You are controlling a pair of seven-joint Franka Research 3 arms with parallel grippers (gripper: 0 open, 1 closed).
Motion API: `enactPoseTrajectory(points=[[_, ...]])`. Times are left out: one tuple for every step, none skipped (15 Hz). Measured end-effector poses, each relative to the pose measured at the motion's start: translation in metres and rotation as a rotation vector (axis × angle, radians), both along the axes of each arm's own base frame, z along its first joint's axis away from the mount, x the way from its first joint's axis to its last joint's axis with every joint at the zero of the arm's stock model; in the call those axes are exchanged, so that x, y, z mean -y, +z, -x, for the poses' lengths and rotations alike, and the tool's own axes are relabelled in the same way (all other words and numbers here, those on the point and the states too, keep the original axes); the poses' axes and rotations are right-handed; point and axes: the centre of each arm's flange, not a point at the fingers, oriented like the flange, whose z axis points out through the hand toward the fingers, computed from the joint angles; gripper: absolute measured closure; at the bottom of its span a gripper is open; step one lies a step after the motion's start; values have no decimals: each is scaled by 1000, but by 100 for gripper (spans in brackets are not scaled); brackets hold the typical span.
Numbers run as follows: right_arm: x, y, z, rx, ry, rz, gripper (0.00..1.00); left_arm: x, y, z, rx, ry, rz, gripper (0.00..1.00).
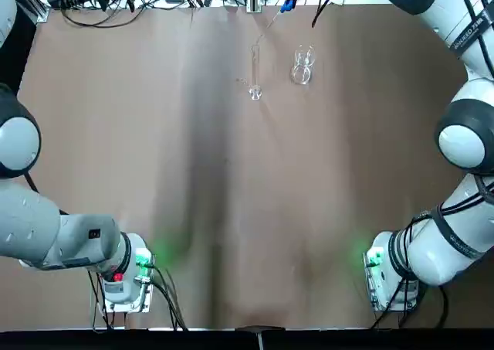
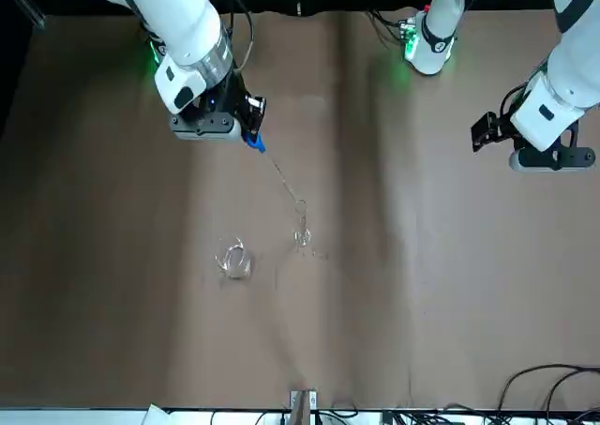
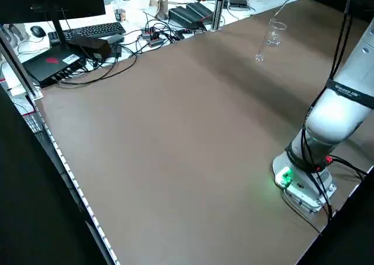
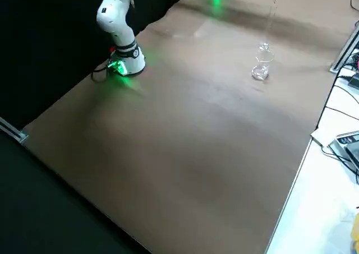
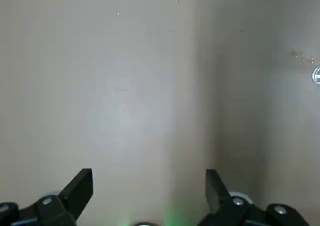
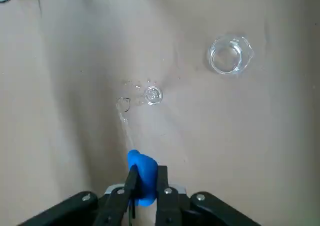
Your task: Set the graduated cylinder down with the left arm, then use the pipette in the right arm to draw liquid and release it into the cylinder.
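You have the graduated cylinder [image 1: 255, 76] standing upright on the counter [image 2: 394, 303], its small round base resting on the surface, with the left arm clear of it. Near it, and apart from it, sits the short glass beaker [image 1: 302, 66]; seen from overhead, it lies to the right of the cylinder, on your right arm's side. Your left gripper [image 5: 149, 186] is off to the cylinder's left, above the counter, its jaws spread apart with nothing between them. Your right gripper [image 6: 146, 186] is up over the counter by the cylinder, its jaws closed around the blue rubber bulb [image 6: 144, 176] of the pipette [image 2: 281, 174]. From the bulb, the pipette's thin clear stem slants down toward the cylinder, and in the front view its lower end meets the top of the tube; you cannot tell from these pictures whether the tip is inside the mouth or just at it. Small clear droplets [image 6: 138, 85] dot the counter just beside the cylinder's base. You cannot make out any liquid level in the beaker, the cylinder or the stem. Beyond the counter's far edge, black cables [image 3: 140, 45] lie in a tangle near a keyboard [image 3: 90, 32].
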Motion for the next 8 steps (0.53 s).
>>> enactPoseTrajectory(points=[[-1, -1, 1, -1, 3, 1, 82, 0, 0, 0, 0, 0, 0, 0], [-3, -2, 2, -3, 6, 2, 82, 0, 0, 0, 0, 0, 0, 0], [-5, -4, 3, -6, 10, 3, 82, 0, 0, 0, 0, 0, 0, 0], [-7, -6, 3, -8, 12, 5, 82, 1, 0, 0, 0, 0, 0, 0], [-8, -8, 3, -11, 14, 7, 82, 2, 0, 0, 0, -1, 0, 0], [-8, -10, 3, -14, 14, 9, 82, 3, 0, 0, 0, -2, 0, 0], [-9, -11, 2, -16, 13, 10, 82, 3, 0, 1, 0, -2, 0, 0], [-9, -13, 2, -18, 13, 11, 82, 4, 0, 1, 0, -3, 0, 0]])
